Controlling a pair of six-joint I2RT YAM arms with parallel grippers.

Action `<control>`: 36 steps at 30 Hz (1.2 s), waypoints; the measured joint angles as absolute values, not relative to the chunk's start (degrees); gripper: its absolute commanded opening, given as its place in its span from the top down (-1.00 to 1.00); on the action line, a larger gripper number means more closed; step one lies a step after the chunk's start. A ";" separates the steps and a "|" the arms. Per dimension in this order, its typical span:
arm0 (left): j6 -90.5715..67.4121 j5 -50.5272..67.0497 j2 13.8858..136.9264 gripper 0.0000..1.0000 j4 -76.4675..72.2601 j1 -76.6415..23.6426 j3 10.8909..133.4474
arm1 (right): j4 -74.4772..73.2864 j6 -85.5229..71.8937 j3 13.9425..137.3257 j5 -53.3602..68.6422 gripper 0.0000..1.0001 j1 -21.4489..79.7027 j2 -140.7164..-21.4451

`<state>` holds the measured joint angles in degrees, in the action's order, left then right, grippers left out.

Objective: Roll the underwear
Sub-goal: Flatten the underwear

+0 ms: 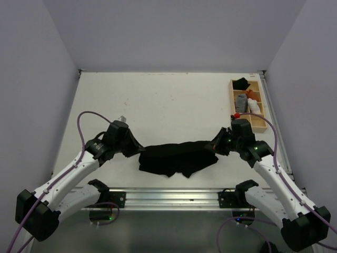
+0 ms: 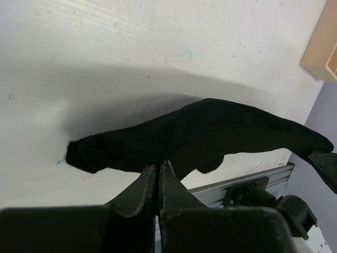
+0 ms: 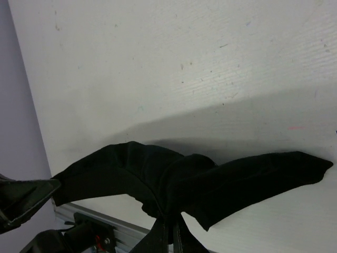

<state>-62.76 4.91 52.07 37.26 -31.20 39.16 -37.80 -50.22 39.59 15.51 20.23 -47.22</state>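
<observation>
The black underwear [image 1: 176,158] is stretched between my two grippers near the table's front edge, its middle sagging toward the front. My left gripper [image 1: 140,150] is shut on its left end; in the left wrist view the fingertips [image 2: 158,167] pinch the cloth [image 2: 210,132]. My right gripper [image 1: 215,147] is shut on its right end; in the right wrist view the jaws [image 3: 174,225] clamp the fabric [image 3: 158,174], and a loose flap [image 3: 263,176] trails to the right.
A wooden tray [image 1: 257,122] at the back right holds a black item, a grey striped cloth roll [image 1: 241,100] and a white cloth roll [image 1: 254,106]. A metal rail [image 1: 168,197] runs along the front edge. White table [image 1: 158,100] lies behind.
</observation>
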 measured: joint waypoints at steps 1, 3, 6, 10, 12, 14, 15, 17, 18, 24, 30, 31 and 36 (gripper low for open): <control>-62.52 4.80 53.12 1.00 35.53 -31.20 39.07 | -36.58 -50.15 39.59 15.49 1.00 20.23 -48.25; -62.04 4.36 55.11 1.00 32.45 -31.20 38.98 | -34.46 -50.09 39.59 15.11 1.00 20.23 -50.52; -60.71 3.44 58.67 0.93 28.38 -30.94 39.00 | -30.94 -50.19 39.68 14.02 1.00 20.23 -55.37; -58.67 3.36 66.22 0.65 23.64 -27.70 39.48 | -28.29 -50.68 42.33 10.79 0.85 20.16 -65.89; -58.22 4.25 71.13 0.60 20.56 -24.18 39.88 | -26.55 -50.85 45.54 9.50 0.70 20.03 -72.47; -57.89 6.11 76.86 0.52 16.58 -19.62 40.58 | -25.82 -50.96 51.22 8.36 0.45 19.77 -80.62; -57.80 6.68 79.83 0.46 15.29 -17.61 41.52 | -25.58 -50.52 54.70 7.99 0.38 19.64 -84.73; -57.19 7.46 84.84 0.26 13.76 -14.90 44.05 | -25.61 -50.02 61.71 7.03 0.28 19.25 -91.90; -56.93 8.03 86.94 0.23 12.91 -14.02 45.67 | -25.08 -49.78 63.68 6.94 0.19 19.05 -93.73; -52.82 11.31 90.61 -0.09 9.10 -13.15 52.97 | -25.74 -47.24 70.52 8.12 0.14 17.34 -96.68; -45.30 10.87 90.21 -0.11 10.02 -13.15 55.92 | -28.77 -41.06 75.99 10.74 0.14 17.23 -101.43; -43.86 10.57 89.97 -0.11 10.87 -13.15 55.92 | -30.00 -39.72 76.27 11.11 0.14 17.23 -101.97; -38.37 9.21 88.33 -0.15 17.56 -13.19 55.42 | -37.80 -32.86 75.94 11.44 0.09 16.99 -102.15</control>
<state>-38.37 9.21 88.33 17.56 -13.19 55.42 -37.80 -32.86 75.94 11.44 16.99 -102.15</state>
